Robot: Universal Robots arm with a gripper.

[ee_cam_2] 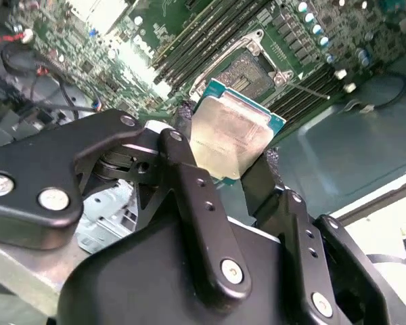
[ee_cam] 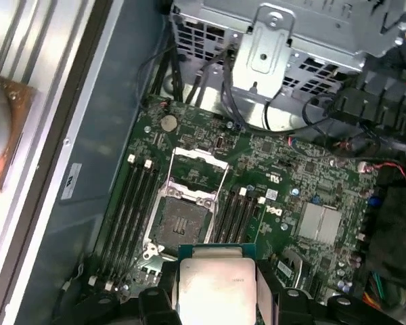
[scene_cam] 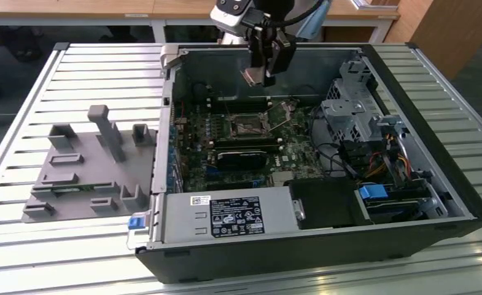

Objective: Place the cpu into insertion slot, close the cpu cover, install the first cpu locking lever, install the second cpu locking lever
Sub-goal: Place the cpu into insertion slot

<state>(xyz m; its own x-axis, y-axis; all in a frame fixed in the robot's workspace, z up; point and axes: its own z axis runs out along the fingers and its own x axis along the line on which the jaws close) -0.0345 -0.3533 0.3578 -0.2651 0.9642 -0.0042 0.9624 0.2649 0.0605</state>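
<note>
My gripper [scene_cam: 263,74] hangs over the back of the open computer case, shut on the cpu [scene_cam: 253,76]. In both wrist views the cpu [ee_cam_2: 230,139] [ee_cam: 213,284] is a pale silver square on a green board, clamped by its edges between the black fingers [ee_cam_2: 184,159]. It is held in the air, above the motherboard. The insertion slot [scene_cam: 245,127] [ee_cam: 179,220] [ee_cam_2: 249,71] lies uncovered and empty below it. The cpu cover [ee_cam: 196,154] stands swung open at the socket's right edge. A thin lever rod [ee_cam_2: 308,88] sticks up beside the socket.
The case [scene_cam: 421,123] lies open on a slatted metal table [scene_cam: 93,74]. Memory slots [ee_cam: 132,203] flank the socket. A drive cage [scene_cam: 355,117] with cables is toward the exterior view's right, a power supply [scene_cam: 224,215] at the front, a grey fixture [scene_cam: 85,166] outside on the left.
</note>
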